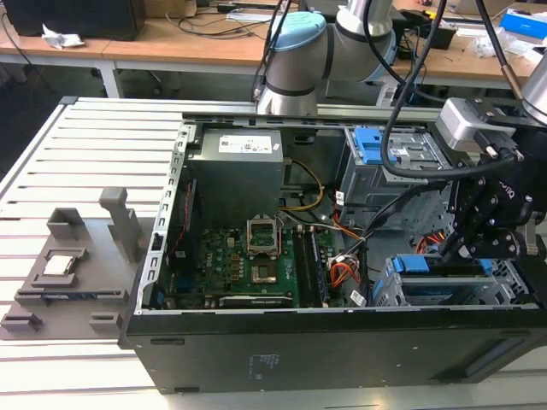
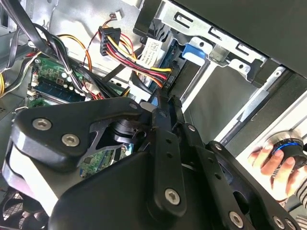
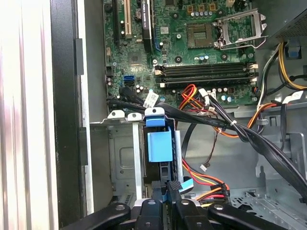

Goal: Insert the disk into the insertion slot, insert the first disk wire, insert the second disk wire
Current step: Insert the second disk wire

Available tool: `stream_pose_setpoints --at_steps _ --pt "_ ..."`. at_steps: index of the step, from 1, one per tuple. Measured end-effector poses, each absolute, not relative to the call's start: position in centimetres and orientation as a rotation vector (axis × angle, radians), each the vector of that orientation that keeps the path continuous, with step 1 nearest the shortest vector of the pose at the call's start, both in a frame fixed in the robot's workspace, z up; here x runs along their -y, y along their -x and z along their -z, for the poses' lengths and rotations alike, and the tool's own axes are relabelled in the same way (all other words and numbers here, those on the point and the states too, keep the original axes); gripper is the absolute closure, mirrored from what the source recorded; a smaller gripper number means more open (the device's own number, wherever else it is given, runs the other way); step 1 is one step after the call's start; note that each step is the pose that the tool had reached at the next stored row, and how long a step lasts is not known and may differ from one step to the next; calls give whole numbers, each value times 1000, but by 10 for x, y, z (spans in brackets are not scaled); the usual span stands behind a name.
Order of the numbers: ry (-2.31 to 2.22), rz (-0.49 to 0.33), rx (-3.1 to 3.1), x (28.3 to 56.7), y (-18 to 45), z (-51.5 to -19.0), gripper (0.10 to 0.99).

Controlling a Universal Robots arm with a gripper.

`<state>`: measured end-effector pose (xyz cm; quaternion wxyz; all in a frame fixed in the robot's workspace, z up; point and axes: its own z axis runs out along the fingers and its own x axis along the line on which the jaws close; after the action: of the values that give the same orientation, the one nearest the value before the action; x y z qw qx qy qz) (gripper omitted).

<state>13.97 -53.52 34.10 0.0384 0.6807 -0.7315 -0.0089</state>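
Exterior view: the black gripper (image 1: 479, 235) hangs over the corner of an open computer case (image 1: 342, 342), right above the silver drive cage (image 1: 513, 295) that serves as the insertion slot. The disk (image 1: 440, 266), framed by its blue carrier, already sits in that bay just below the fingertips. A second, taller grey cage with a blue latch plate (image 1: 369, 147) stands behind the gripper, and the green motherboard (image 1: 248, 265) lies to the exterior view's left of it, with the power supply (image 1: 238, 166) beyond.

In the first wrist view the fingers (image 3: 173, 191) are drawn close together on the plug of a thin black cable with a tag, held at the edge of the seated blue carrier (image 3: 159, 143). In the second wrist view a bundle of coloured wires (image 2: 139, 64) runs past the fingertips (image 2: 165, 103) beside the cage wall, and a person's hand (image 2: 276, 160) rests on a round controller outside the case.
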Motion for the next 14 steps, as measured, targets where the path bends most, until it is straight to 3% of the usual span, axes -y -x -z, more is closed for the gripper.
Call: stream_pose_setpoints --at_steps 5,6,14 --pt "-2088 27 2244 535 -140 -341 894" --pt "-2088 27 2243 535 -140 -341 831" --pt "-2079 8 2236 534 -140 -356 831"
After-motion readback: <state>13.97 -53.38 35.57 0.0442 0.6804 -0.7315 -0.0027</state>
